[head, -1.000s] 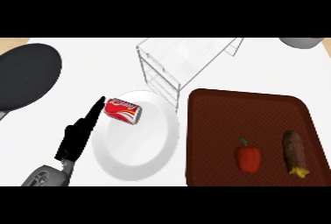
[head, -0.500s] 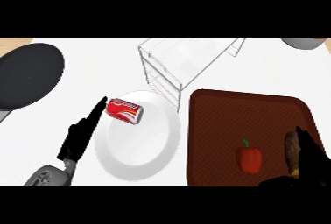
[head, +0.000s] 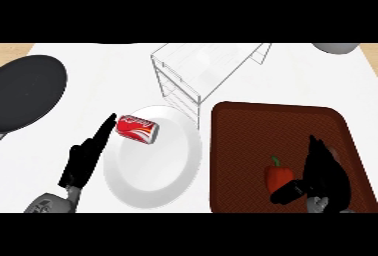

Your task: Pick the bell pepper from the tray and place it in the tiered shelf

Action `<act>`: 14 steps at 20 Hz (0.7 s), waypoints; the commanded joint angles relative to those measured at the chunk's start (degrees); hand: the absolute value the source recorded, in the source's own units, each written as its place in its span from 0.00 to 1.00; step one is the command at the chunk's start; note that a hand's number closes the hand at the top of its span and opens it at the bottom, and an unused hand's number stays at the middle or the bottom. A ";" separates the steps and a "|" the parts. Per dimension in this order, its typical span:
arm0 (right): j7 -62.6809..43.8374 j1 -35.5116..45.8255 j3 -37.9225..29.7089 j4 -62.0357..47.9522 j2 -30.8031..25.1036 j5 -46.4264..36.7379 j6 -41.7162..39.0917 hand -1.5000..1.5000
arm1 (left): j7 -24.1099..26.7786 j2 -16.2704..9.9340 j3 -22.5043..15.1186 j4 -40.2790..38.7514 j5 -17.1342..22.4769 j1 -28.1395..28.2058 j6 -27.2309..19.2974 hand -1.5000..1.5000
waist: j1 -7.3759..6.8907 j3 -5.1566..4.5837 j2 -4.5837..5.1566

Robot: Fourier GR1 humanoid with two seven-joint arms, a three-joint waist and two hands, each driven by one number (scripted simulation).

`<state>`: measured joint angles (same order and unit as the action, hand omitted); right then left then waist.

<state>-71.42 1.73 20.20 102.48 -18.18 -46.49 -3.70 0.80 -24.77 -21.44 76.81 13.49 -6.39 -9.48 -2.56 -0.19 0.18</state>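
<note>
A red bell pepper (head: 278, 174) with a green stem lies on the dark brown tray (head: 273, 125) at the lower right. My right hand (head: 323, 170) has come over the tray just right of the pepper, fingers straight and pointing away, thumb (head: 290, 191) stretched below the pepper; it is open and holds nothing. It hides whatever lies on the tray to the pepper's right. The wire tiered shelf (head: 203, 67) stands at the back centre. My left hand (head: 86, 157) rests open at the lower left, fingers straight.
A white plate (head: 159, 160) sits left of the tray with a red soda can (head: 137, 128) lying on its upper left rim. A black pan (head: 26, 92) is at the far left. A grey bowl (head: 338, 47) shows at the top right.
My right hand has risen from the lower edge onto the tray, stopping beside the pepper and covering the dark object that lay to its right. The left hand stays still.
</note>
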 commanded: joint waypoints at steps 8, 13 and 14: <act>-13.80 5.55 -3.46 -6.91 12.25 -12.10 -12.60 0.00 | -0.54 1.42 0.20 -0.76 -0.72 2.01 -0.96 0.50 | 2.08 0.02 -0.08; -13.79 5.21 -2.40 -8.55 16.64 -16.62 -14.83 0.00 | 0.36 0.30 1.33 -0.72 -0.49 3.01 0.36 0.50 | 2.06 0.06 -0.12; -13.33 4.12 -2.67 -7.16 17.10 -17.10 -14.60 0.00 | -0.04 0.43 1.97 -1.68 0.18 2.01 1.21 0.50 | 2.62 0.07 -0.15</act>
<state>-71.13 4.90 16.75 96.62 -4.30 -60.48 -11.93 1.31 -24.81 -19.61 76.92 13.35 -4.47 -9.23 -0.42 -0.07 -0.33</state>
